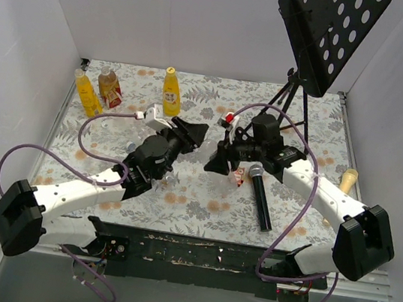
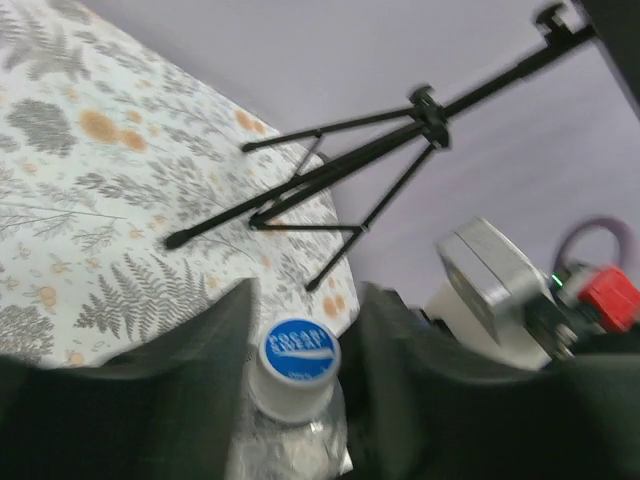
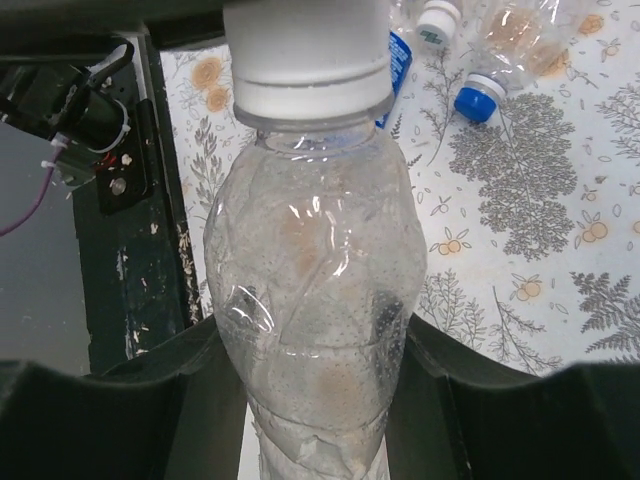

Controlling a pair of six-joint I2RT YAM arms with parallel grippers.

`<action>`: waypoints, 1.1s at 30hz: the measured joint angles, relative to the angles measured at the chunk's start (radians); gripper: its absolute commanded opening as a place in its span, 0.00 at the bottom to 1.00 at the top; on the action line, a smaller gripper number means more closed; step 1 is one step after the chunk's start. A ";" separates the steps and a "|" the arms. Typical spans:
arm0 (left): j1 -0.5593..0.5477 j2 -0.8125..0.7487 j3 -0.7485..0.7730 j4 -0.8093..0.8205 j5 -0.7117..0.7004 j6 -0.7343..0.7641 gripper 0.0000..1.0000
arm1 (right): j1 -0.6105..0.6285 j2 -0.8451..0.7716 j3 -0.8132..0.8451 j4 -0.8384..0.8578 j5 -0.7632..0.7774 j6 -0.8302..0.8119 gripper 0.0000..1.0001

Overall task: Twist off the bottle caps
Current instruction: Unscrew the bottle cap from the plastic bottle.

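Note:
A clear crinkled bottle [image 3: 315, 290] is held off the table between my two arms. My right gripper [image 3: 312, 345] is shut on its body, one dark finger on each side. Its cap [image 2: 293, 365] is white with a blue printed top. My left gripper [image 2: 303, 345] is opening around that cap, with the fingers [image 2: 200, 390] on either side of it. In the top view the left gripper [image 1: 196, 133] and the right gripper [image 1: 217, 159] meet nose to nose over the middle of the floral cloth. The right wrist view shows the same cap [image 3: 308, 55] under the dark left gripper.
Two yellow bottles [image 1: 87, 94] [image 1: 171, 92] and a brown one [image 1: 109, 88] stand at the back left. More clear bottles [image 3: 505, 40], one with a blue cap [image 3: 478, 100], lie on the cloth. A black microphone [image 1: 259, 194] lies beside the right arm. A music stand [image 1: 325, 33] on a tripod [image 2: 330, 175] stands at the back right.

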 measured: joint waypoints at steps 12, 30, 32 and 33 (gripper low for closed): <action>0.347 -0.209 0.055 -0.113 0.840 0.107 0.82 | -0.130 0.092 0.071 -0.216 -0.439 -0.314 0.01; 0.410 -0.106 0.013 -0.029 1.433 0.148 0.64 | -0.086 0.181 0.171 -0.454 -0.743 -0.515 0.01; 0.409 -0.103 0.009 -0.010 1.437 0.147 0.63 | -0.086 0.188 0.178 -0.455 -0.746 -0.512 0.01; 0.409 -0.103 0.004 -0.003 1.437 0.148 0.63 | -0.086 0.191 0.180 -0.455 -0.750 -0.510 0.01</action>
